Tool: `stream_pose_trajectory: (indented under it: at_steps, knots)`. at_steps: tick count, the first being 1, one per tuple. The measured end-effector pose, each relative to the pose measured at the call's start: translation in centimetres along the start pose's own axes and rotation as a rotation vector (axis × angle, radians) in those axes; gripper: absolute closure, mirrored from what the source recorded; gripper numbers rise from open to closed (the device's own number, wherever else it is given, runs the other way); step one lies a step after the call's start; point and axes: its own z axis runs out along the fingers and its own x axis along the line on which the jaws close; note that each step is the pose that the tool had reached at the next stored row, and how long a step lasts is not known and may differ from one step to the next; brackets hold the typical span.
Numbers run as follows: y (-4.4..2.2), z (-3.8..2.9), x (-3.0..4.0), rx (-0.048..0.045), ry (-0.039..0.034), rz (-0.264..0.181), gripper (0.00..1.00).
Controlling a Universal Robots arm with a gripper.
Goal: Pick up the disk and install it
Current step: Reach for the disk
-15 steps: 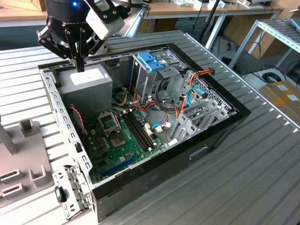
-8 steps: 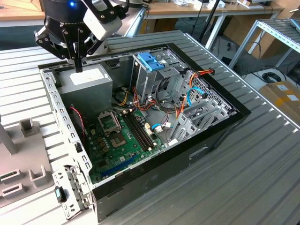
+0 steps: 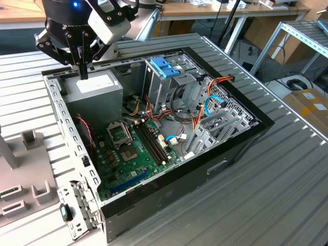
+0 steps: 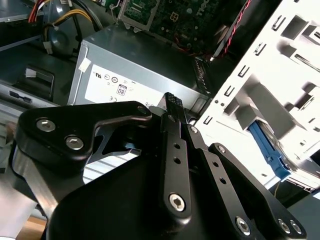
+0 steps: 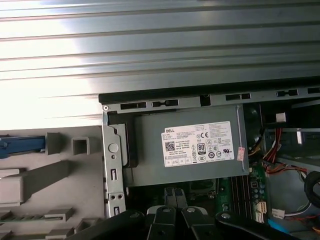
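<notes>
Exterior view: an open desktop computer case (image 3: 169,169) lies on a ribbed metal table (image 3: 287,174). The gripper (image 3: 82,72) hangs just above the power supply (image 3: 95,88), the grey box with a white label in the case's corner at the exterior view's left. The jaws are closed together, with nothing between them. In both wrist views the fingertips meet in a narrow point, in the second (image 4: 171,100) over the power supply's labelled face (image 5: 197,145), in the first just below the power supply's edge. The disk (image 5: 22,145) lies outside the case, well apart from the gripper. It rests in a light grey moulded holder (image 5: 60,175) just beyond the slotted chassis wall (image 5: 114,165), and its blue carrier rail shows in the first wrist view. In the second wrist view the same blue rail (image 4: 267,150) lies low among the holder's pockets (image 4: 295,35). Within the case stand the green motherboard (image 3: 130,148) and a metal drive cage (image 3: 159,87) topped by a blue plastic handle (image 3: 164,66). Red, orange and blue cables (image 3: 205,102) run beside it.
</notes>
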Motion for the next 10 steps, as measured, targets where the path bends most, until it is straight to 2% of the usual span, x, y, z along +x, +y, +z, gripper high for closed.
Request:
stream_pose_trajectory:
  at_steps: [10]
  knots:
    - [-0.05,-0.02,0.60,0.0000,0.0000,0.000,0.90]
